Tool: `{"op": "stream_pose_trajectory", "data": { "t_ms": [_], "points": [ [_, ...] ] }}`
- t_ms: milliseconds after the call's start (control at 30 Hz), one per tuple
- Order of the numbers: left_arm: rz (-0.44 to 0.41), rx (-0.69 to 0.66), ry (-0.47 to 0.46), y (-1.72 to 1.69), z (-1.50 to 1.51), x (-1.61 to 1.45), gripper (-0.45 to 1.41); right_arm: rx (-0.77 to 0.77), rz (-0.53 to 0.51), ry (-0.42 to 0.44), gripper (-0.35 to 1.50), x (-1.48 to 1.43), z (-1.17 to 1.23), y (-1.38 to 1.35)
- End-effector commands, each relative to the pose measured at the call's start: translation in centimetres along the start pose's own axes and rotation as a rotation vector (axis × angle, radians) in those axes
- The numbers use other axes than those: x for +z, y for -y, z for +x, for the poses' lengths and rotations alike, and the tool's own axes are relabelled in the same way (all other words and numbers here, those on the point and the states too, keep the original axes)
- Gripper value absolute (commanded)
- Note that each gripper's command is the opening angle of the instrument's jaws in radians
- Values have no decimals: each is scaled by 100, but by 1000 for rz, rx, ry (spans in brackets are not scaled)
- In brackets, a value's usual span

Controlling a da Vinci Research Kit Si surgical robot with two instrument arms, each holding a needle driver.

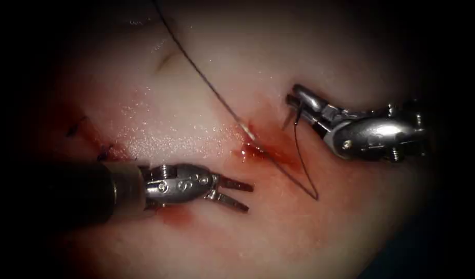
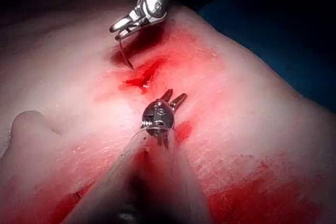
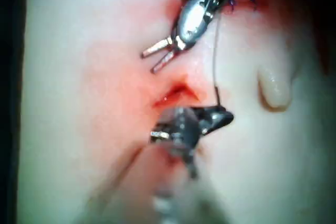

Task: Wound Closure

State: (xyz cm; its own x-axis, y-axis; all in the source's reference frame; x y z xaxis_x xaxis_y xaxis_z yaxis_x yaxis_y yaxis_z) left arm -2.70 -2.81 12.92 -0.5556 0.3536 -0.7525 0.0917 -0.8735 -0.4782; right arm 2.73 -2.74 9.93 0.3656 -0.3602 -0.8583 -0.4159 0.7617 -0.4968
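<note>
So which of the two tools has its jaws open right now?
The left tool, coming in from the picture's left: its jaws are spread apart and hold nothing. The right tool is shut on the needle near its end.

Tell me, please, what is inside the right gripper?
The right gripper is shut on the needle near its upper end; the curve hangs free over the tissue. The clamped end itself is hidden.

The tissue (image 1: 159, 103) is pale, glistening pork belly, and everything rests on it. A short cut (image 1: 258, 150) gapes near its middle, ringed with red fluid (image 1: 278, 155). Dark thread (image 1: 196, 67) trails across the surface toward the cut. Stitches (image 1: 104, 152) sit to the cut's left.
</note>
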Motion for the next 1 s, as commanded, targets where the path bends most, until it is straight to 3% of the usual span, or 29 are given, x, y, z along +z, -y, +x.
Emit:
{"op": "stream_pose_trajectory", "data": {
  "t_ms": [33, 333, 467, 1000],
  "points": [
    [-2, 0, 0, 0, -3, 8, 27, -4, 0, -5, -35, 6, 4, 8],
    [-2, 0, 0, 0, -3, 8, 27, -24, 22, 11, -35, 8, -3, 25],
    [-2, 0, 0, 0, -4, 8, 27, 44, 58, 34, -35, 10, -10, 44],
    [-3, 1, 0, 0, -4, 7, 25, 239, 154, 127, -35, 9, -10, 62]
  ]
}}
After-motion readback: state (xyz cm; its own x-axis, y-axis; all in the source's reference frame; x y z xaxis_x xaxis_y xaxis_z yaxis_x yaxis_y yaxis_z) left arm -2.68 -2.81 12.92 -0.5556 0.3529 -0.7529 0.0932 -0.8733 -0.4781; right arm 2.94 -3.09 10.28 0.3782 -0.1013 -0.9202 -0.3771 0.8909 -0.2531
